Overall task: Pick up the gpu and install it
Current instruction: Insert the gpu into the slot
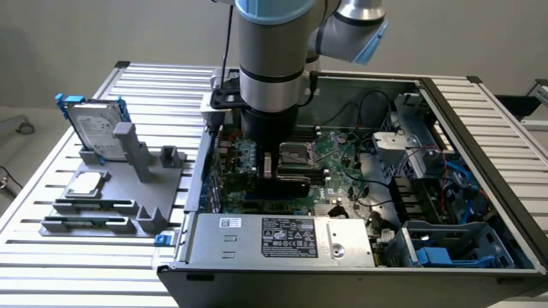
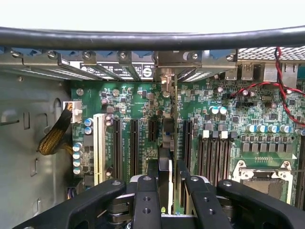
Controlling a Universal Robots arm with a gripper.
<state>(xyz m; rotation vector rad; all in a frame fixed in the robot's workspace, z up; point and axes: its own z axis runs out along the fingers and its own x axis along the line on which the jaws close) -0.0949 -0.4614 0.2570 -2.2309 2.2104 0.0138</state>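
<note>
The open computer case (image 1: 479, 192) fills the centre and right of the exterior view, its near corner cut off at the lower edge. The arm (image 1: 269, 58) hides part of the motherboard (image 1: 342, 160) at mid-frame. In the wrist view the gripper (image 2: 167, 179) is clamped on the gpu (image 2: 165, 160), seen edge-on above the expansion slots (image 2: 135, 143), with free slots on both sides.

We see a green motherboard (image 2: 143, 102) with black slots and one white slot (image 2: 99, 143), red twisted wires (image 2: 281, 90), a black-faced gpu (image 1: 287, 187), and, at the exterior view's upper left, a silver hard drive (image 1: 92, 128) with blue rails (image 1: 61, 102).
</note>
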